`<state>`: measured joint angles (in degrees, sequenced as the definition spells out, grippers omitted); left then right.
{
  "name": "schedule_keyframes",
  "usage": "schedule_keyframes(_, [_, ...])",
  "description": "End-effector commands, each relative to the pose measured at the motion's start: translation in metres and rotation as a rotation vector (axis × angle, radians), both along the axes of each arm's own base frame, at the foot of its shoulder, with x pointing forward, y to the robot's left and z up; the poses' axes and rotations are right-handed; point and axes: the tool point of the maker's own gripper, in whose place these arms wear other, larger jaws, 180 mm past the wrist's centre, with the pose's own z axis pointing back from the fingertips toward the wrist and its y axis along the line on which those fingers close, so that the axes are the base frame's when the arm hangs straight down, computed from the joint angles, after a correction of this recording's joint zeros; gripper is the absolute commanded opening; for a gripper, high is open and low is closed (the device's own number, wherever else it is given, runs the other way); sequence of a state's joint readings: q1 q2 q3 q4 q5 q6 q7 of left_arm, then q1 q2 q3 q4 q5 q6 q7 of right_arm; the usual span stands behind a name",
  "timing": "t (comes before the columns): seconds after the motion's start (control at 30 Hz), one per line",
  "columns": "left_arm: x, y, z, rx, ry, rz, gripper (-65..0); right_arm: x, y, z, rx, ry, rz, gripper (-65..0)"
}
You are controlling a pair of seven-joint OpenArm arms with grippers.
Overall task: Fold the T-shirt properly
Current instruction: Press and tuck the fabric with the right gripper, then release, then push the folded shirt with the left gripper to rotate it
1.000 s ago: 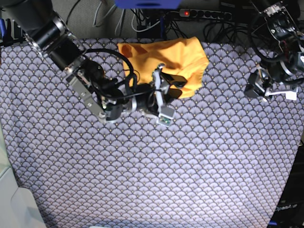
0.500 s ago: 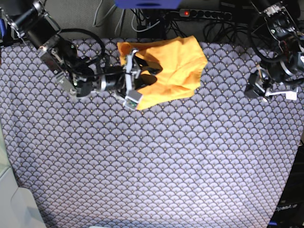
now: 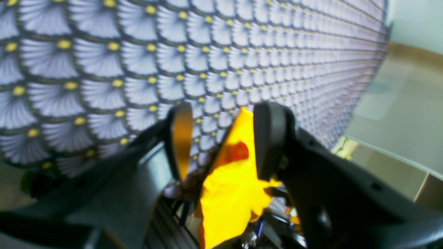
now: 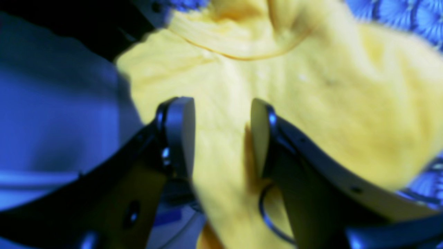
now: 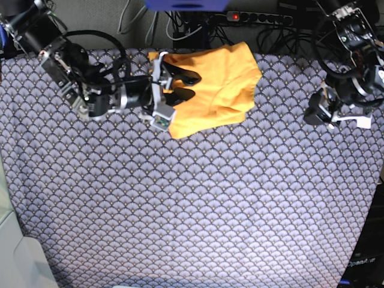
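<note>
**Right gripper parted over the folded T-shirt, left gripper apart at the tabletop's edge**

At the far left of the base view the right arm reaches in from the upper corner and stretches well above the tabletop [image 5: 180, 210], which wears a blue-grey scallop-patterned cover. Its right gripper [image 5: 182, 84] sits over the left part of the T-shirt [image 5: 222, 90]. The two dark fingers [image 5: 183, 76] stand parted, one above the other in this view, with orange cloth showing between them. The right wrist view shows the same gap: both jaws are spread, yellow cloth fills the space in front of and under them, and a curved seam runs across the cloth beyond the tips. No fold is pinched between the pads; whether the tips touch the cloth cannot be told through the blur.

The T-shirt lies near the tabletop's far edge, a little left of centre, gathered into a compact, roughly rectangular bundle with a few creases. Beyond it, off the tabletop, a power strip [image 5: 258, 18] shows a red light.

At the right edge the left gripper [image 5: 317, 112] hangs well apart from the T-shirt. In the left wrist view its jaws stand partly open with nothing between them; the yellow shape seen in the gap lies far off.
</note>
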<state>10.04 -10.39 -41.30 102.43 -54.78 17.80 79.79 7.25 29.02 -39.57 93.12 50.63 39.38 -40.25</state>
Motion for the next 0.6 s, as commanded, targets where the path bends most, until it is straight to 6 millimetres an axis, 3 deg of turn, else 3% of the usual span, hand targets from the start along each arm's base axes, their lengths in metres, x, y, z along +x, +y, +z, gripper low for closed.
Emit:
schedule_keyframes(0.0, [0.007, -0.006, 0.015, -0.027, -0.048, -0.035, -36.9, 0.008, 0.005, 0.022, 0.053, -0.049, 0.005, -38.1])
schedule_keyframes(0.1, [0.01, -0.022, 0.019, -0.065, -0.063, -0.089, -37.0, 0.014, -0.002, 0.034, 0.036, -0.095, -0.003, -38.7])
schedule_keyframes(0.23, [0.01, -0.046, 0.015, -0.096, -0.051, -0.157, -37.1, 0.031, -0.022, 0.039, 0.016, -0.12, -0.085, -46.5])
schedule_keyframes(0.3, [0.008, -0.063, 0.011, -0.107, -0.035, -0.211, -37.7, 0.042, -0.042, 0.032, -0.023, -0.117, -0.134, -50.9])
schedule_keyframes(0.37, [0.007, -0.076, 0.006, -0.124, -0.016, -0.247, -42.7, 0.051, -0.059, 0.025, -0.055, -0.108, -0.175, -54.5])
schedule_keyframes(0.5, [0.004, -0.092, -0.007, -0.136, 0.026, -0.265, -64.1, 0.068, -0.093, 0.014, -0.103, -0.086, -0.268, -61.3])
schedule_keyframes(0.57, [0.002, -0.093, -0.015, -0.125, 0.051, -0.255, -65.0, 0.072, -0.102, 0.01, -0.117, -0.078, -0.291, -62.6])
